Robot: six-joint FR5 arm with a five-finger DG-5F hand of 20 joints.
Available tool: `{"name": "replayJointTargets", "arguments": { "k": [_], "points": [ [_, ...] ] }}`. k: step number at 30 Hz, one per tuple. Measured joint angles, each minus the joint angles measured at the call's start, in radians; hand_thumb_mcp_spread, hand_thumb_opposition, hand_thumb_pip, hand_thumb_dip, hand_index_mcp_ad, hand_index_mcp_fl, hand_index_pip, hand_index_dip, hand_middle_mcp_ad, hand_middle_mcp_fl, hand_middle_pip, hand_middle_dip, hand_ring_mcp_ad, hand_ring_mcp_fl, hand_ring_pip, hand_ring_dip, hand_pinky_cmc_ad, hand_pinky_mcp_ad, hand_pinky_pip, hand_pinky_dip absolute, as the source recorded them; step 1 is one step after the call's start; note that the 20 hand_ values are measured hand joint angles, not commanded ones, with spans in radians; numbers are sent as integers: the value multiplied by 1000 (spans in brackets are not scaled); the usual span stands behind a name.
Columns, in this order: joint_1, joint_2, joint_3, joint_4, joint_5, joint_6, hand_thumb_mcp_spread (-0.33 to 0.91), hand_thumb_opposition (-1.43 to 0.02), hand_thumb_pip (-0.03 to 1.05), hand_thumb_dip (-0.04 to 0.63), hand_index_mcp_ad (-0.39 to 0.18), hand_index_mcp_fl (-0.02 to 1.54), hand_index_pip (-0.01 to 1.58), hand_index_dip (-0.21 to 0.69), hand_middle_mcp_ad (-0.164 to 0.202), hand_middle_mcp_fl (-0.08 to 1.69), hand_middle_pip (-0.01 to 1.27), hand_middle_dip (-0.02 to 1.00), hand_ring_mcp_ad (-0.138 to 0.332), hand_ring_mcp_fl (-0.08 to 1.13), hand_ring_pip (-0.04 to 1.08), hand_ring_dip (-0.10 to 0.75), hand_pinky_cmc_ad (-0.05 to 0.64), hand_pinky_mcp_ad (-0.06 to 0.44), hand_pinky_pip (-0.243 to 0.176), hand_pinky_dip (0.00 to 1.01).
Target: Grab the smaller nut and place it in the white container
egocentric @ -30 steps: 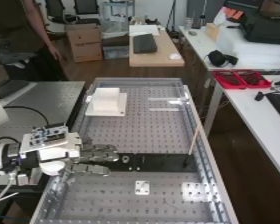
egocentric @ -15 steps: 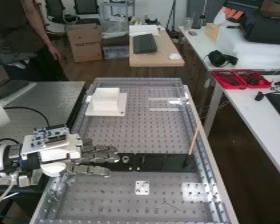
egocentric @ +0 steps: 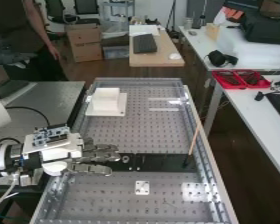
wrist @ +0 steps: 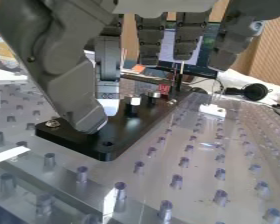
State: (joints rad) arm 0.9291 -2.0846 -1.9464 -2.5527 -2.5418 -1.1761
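Smaller nut is on the black plate, and left to right it's the hand at the plate's left end, fingers kinda straight and spread, white container beyond the plate, stick near its right end

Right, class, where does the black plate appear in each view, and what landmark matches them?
High view: the black plate is below centre, crossing the bench beyond the hand's fingertips.
Wrist view: the plate stretches away beyond the thumb.
Shared landmark: small white block beside the plate.
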Motion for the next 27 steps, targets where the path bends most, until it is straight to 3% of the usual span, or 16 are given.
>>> {"name": "replayJointTargets", "arguments": {
  "k": [15,27],
  "points": [
    [-1,-2,0,-3,0,-3,370,-850,846,190,-176,12,1550,87,59,3,112,216,136,0,58,93,328,262,-89,195],
    [-3,2,-8,11,1,13,370,-850,848,188,-176,103,1550,87,63,3,112,216,136,0,58,93,332,260,-89,195]
  ]
}}
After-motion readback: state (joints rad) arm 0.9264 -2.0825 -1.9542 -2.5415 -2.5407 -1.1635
